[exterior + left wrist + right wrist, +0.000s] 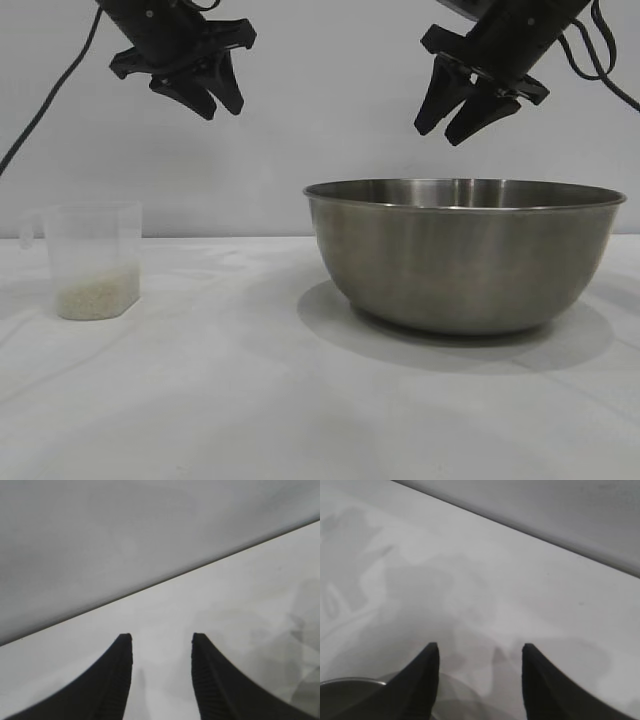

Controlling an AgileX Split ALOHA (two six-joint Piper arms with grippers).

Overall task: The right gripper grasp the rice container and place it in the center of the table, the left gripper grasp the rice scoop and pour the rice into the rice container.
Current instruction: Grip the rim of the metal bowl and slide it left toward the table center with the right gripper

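The rice container, a wide steel bowl, stands on the white table right of centre. High above its rim hangs my right gripper, open and holding nothing; in the right wrist view the open right gripper shows bare table between its fingers and a sliver of the rice container's rim. The rice scoop, a clear plastic cup with its handle to the left, stands at the table's left with rice in its bottom. My left gripper hangs open well above and right of it. The left gripper frames only table.
A grey wall rises behind the table's far edge. Black cables trail down from both arms. Bare table lies between the scoop and the bowl and along the front.
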